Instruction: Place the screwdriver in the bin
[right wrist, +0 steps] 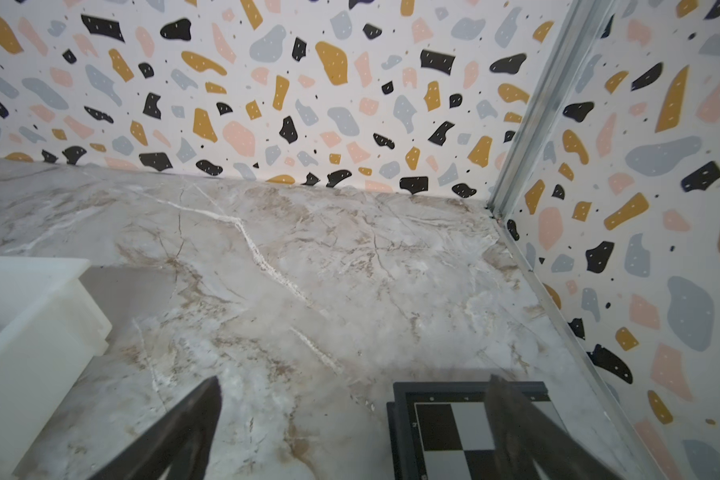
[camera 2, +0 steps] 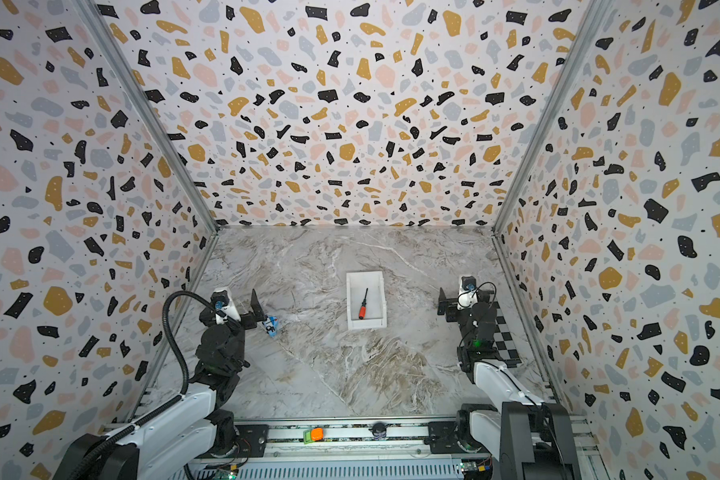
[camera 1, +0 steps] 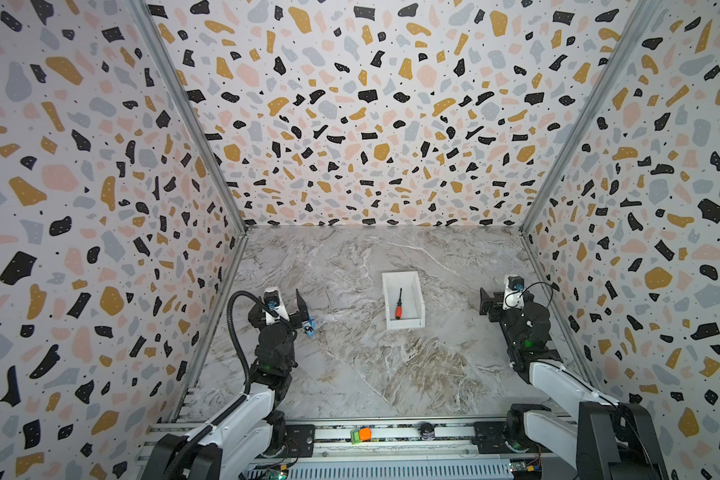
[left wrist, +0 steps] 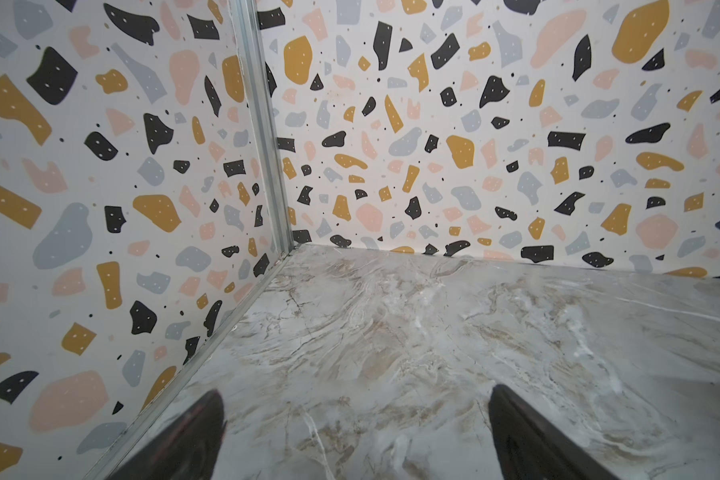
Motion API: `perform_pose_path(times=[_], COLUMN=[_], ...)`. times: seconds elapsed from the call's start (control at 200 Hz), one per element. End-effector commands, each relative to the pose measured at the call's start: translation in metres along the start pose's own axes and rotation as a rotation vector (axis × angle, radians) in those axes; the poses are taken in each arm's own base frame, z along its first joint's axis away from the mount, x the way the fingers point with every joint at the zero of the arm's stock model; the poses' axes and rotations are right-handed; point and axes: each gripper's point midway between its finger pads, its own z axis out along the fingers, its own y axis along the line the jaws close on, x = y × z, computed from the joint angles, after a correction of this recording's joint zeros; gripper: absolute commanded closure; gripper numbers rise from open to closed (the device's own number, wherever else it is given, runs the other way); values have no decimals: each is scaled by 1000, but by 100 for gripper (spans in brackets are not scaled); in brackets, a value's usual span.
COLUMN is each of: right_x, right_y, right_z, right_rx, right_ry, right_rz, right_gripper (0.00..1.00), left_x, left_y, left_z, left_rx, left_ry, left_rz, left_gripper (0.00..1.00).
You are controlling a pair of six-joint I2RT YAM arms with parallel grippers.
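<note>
The screwdriver (camera 1: 398, 306) (camera 2: 363, 306), orange-red handle and thin black shaft, lies inside the white bin (camera 1: 405, 325) (camera 2: 366, 324) in the middle of the marble table in both top views. The handle points to the bin's lower near side. A corner of the bin (right wrist: 30, 332) shows in the right wrist view. My left gripper (camera 1: 304, 315) (camera 2: 262, 314) (left wrist: 356, 399) hovers to the left of the bin, open and empty. My right gripper (camera 1: 486, 301) (camera 2: 443, 301) (right wrist: 354, 382) stands to the right of the bin, open, with nothing between its fingers.
A black-and-white checkerboard (camera 2: 504, 336) (right wrist: 454, 428) lies under the right arm near the right wall. An orange-and-green button (camera 1: 362, 434) (camera 2: 314, 435) and a dark knob (camera 1: 427, 430) sit on the front rail. Patterned walls close three sides.
</note>
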Motion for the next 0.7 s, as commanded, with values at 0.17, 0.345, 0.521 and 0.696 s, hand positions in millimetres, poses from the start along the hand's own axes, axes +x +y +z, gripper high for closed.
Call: perform_pose_path(times=[0.17,0.345,0.521,0.696], right_x=[-18,-5,7,13], right_y=[-4,-6,0,6], right_z=[-5,-4,-1,2], right_rx=[-9,13,-3,-3], right_ry=[-104,-113,-95,-90], right_rz=[59,52,85,74], right_gripper=[1,1,1,1], left_x=[9,19,27,34], left_y=[13,12,8,7], left_z=[-3,-2,6,11], left_rx=[-65,-65,-62,-72], left_ry=[-50,-46,-17,6], left_rz=[-9,-1,15,25], left_gripper=[0,0,0,0])
